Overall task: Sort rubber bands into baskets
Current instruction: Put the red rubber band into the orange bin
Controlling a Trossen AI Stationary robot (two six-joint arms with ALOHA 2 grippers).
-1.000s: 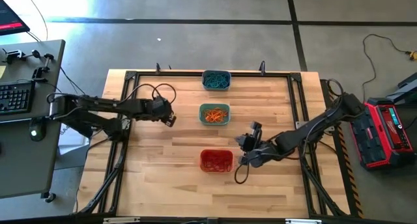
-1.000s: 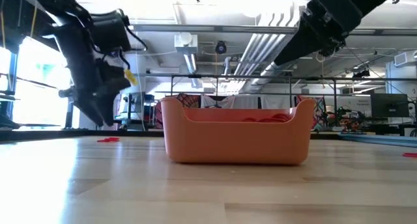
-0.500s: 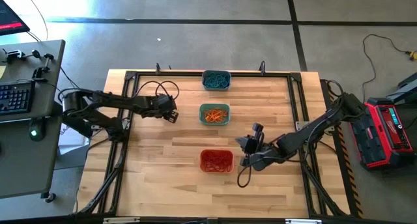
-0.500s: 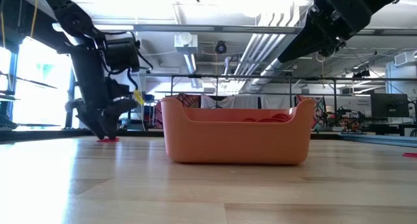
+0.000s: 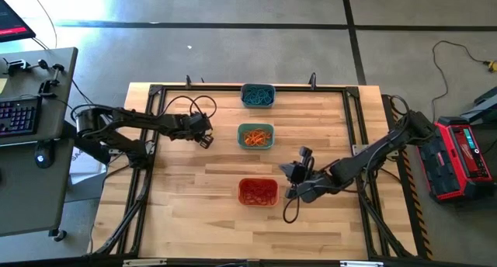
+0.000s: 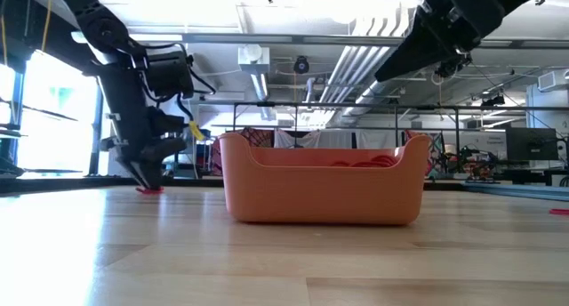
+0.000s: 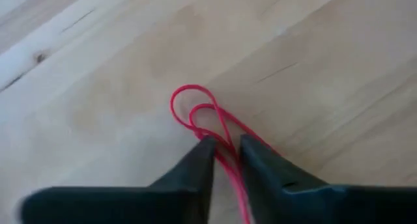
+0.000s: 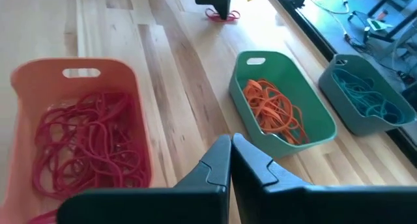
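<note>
Pale wood-plank counter (image 5: 194, 213), framed by dark rails. Nearly sorted: red loops piled in the orange basket (image 8: 39, 107), orange ones in the teal-green basket (image 8: 319, 129), teal ones in the grey-blue basket (image 8: 339, 71). One red rubber band (image 7: 195, 116), thin and limp, left lying at the counter's left. Left gripper (image 7: 225, 149) down on it, fingers nearly together with strands pinched between. Right gripper (image 8: 229, 146) closed and empty, hovering right of the orange basket
</note>
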